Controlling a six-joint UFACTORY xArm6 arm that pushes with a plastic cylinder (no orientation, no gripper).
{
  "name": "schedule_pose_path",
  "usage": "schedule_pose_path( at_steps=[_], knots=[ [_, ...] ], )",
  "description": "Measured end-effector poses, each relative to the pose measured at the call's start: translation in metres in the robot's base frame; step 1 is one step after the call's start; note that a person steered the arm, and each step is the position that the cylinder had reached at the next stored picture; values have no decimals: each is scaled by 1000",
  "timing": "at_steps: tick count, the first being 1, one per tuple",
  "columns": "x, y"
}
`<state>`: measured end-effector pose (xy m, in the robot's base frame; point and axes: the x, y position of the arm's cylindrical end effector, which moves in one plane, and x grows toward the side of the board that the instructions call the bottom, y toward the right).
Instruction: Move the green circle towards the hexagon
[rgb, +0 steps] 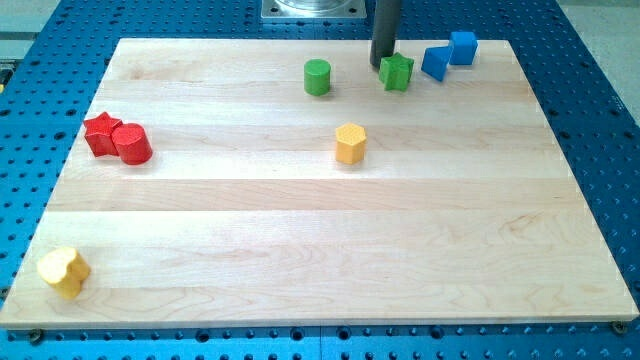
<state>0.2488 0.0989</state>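
Note:
The green circle (317, 77) stands near the view's top, a little left of centre. The yellow hexagon (350, 143) stands below it and slightly to the right, apart from it. My tip (381, 65) is at the view's top, right of the green circle and touching or nearly touching the upper left side of the green star (397, 72). The rod rises out of the view's top edge.
Two blue blocks (437, 62) (462, 47) sit close together at the top right. A red star (102, 133) and a red cylinder (132, 144) touch at the left. A yellow heart (64, 270) sits at the bottom left. The wooden board (320, 250) lies on a blue perforated table.

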Motion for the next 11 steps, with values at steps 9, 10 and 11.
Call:
schedule_pose_path(
  at_steps=[9,10,11],
  knots=[
    [27,-155],
    [13,-91],
    [74,-78]
  ],
)
